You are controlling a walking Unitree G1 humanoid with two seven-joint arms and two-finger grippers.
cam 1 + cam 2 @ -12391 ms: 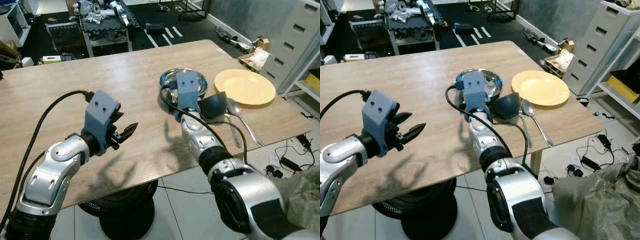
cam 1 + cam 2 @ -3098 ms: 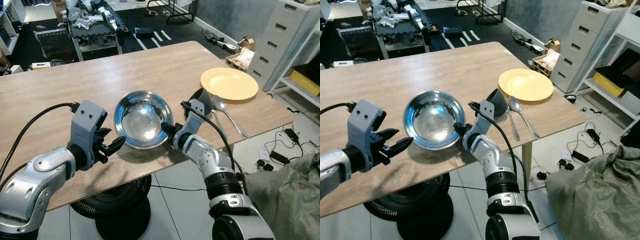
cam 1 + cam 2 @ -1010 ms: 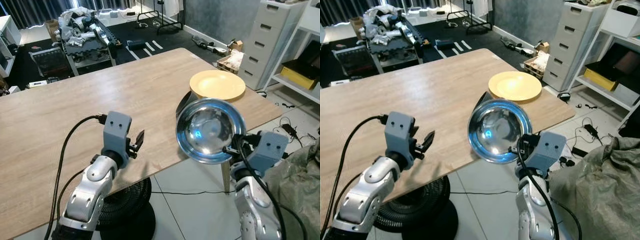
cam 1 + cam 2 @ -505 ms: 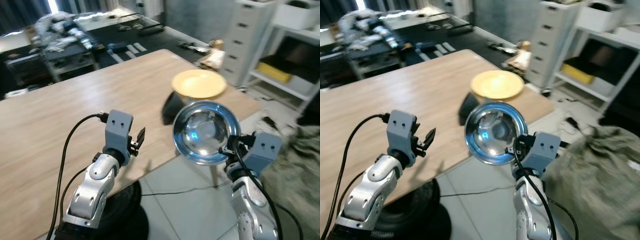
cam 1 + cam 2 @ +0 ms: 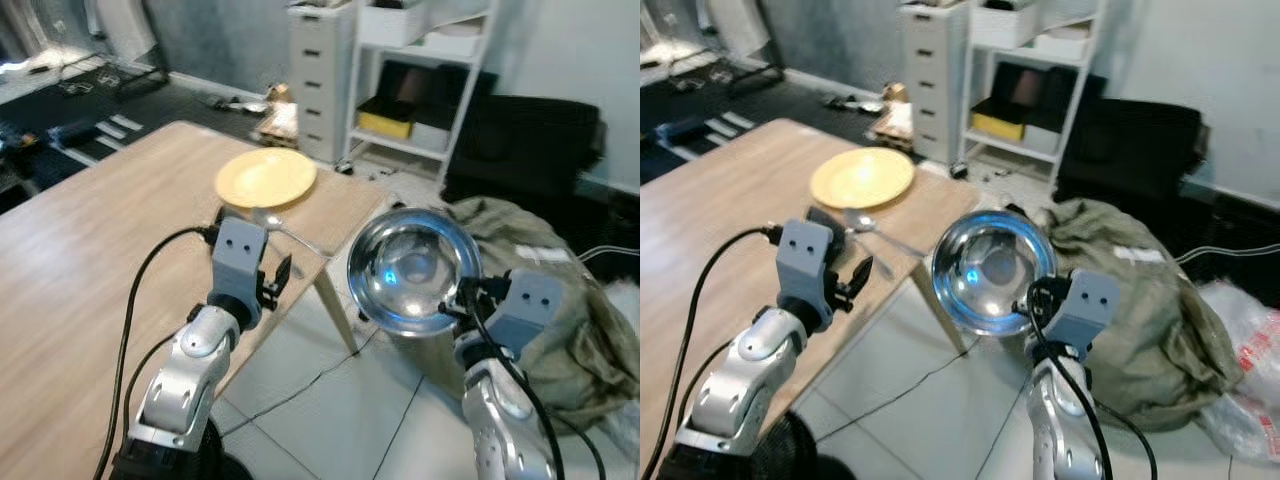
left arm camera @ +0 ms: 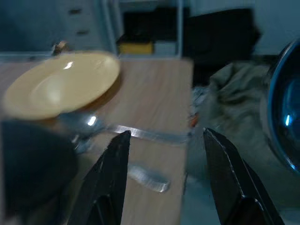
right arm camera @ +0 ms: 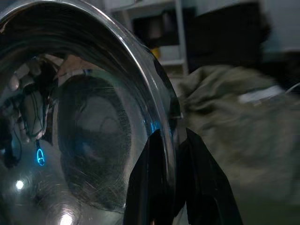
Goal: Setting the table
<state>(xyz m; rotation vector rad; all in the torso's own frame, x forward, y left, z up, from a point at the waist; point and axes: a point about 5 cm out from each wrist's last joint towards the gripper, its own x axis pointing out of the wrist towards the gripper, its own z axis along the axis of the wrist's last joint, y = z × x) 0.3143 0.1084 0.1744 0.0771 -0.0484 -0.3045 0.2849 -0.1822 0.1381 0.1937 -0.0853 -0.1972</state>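
The right hand [image 5: 462,303] pinches the rim of an empty, shiny round steel bowl [image 5: 410,268]; the left hand [image 6: 161,176], fingers spread, hovers over the wooden tabletop [image 5: 90,250].

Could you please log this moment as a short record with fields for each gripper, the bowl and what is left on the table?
right gripper: shut on the steel bowl's rim
steel bowl: held tilted on edge, off the table, over the floor
left gripper: open, holding nothing, above the table corner
wooden table: holds the yellow plate, a spoon and a dark bowl
floor: olive sack beside the table
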